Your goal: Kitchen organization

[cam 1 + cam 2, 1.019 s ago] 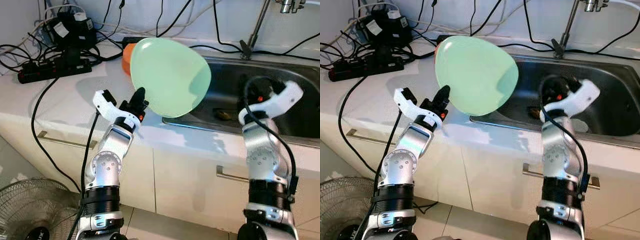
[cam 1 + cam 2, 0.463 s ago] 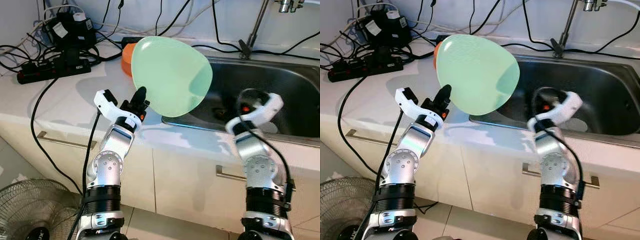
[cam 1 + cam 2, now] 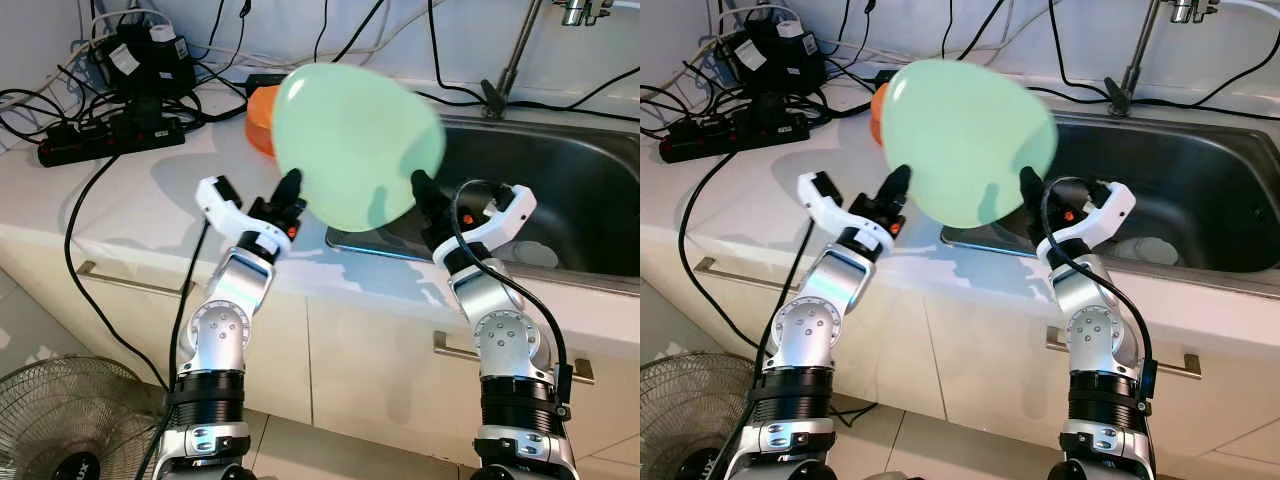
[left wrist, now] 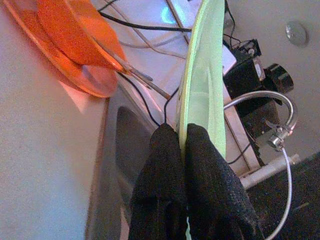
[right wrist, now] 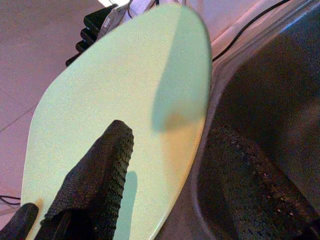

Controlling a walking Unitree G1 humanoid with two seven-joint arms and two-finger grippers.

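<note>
Fingers (image 4: 170, 165) of the left gripper (image 3: 288, 192) are pinched on the green plate (image 3: 355, 150), held upright at frame centre above the bench (image 3: 120, 200) edge. The right gripper (image 3: 428, 205) is spread around its far rim; a premature release could drop the plate into the sink (image 3: 580, 190).

Bare white tabletop (image 3: 150, 200) lies open at the left; black power strip (image 3: 110, 140) and tangled cables crowd its back, the orange bowl (image 3: 262, 115) beside the steel sink (image 3: 560, 190).
</note>
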